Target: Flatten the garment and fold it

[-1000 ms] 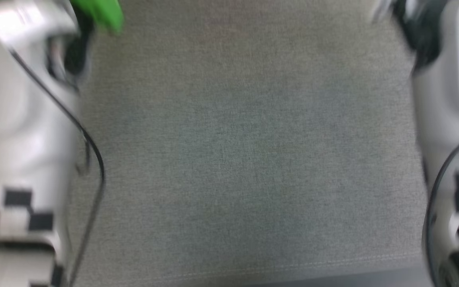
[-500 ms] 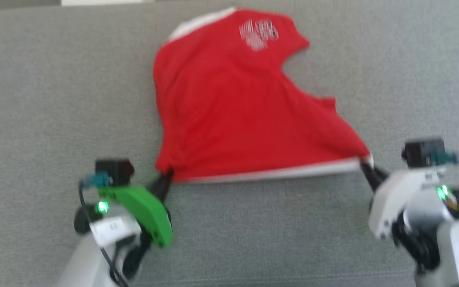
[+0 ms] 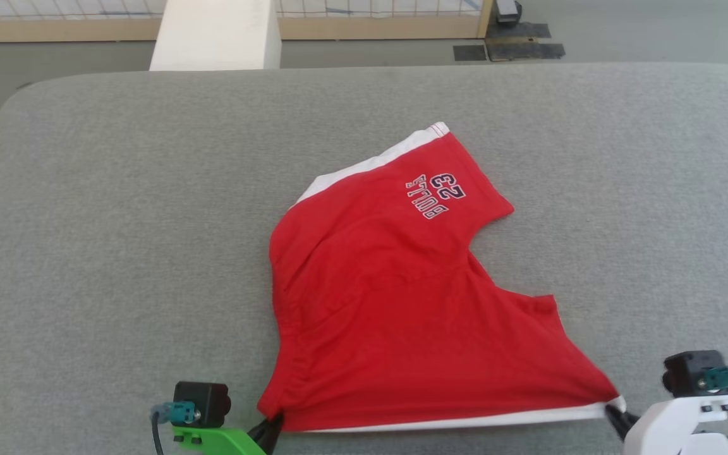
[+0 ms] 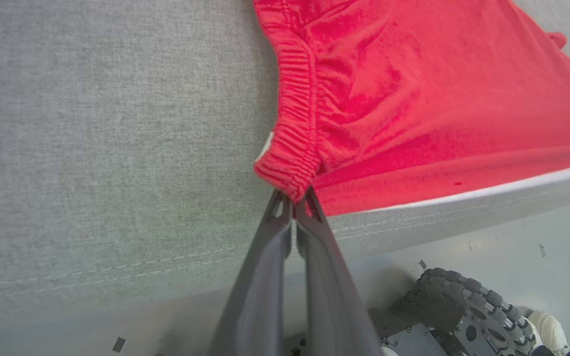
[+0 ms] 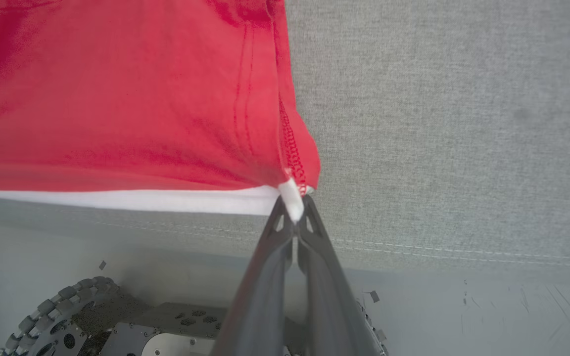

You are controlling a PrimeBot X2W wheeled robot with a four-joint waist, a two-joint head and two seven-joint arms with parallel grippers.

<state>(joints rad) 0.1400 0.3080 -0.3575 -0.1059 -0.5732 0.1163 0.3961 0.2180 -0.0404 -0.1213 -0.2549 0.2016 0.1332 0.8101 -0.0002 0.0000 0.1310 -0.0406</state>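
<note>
While my head lifts, left gripper [image 4: 295, 200] and right gripper [image 5: 295, 207] stay clamped on garment [image 3: 395, 303] corners, hem taut, flattening underway.

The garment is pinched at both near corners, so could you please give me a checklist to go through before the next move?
1. The left gripper is shut on the gathered corner of the garment: ok.
2. The right gripper is shut on the white-trimmed corner: ok.
3. The near white hem is stretched straight between the grippers: ok.
4. The garment lies flat: not ok; wrinkles run down its left side and the far leg lies skewed.
5. There is room on the grey cushion beyond the garment: ok.
6. How many layers each grip has caught: cannot tell.
</note>
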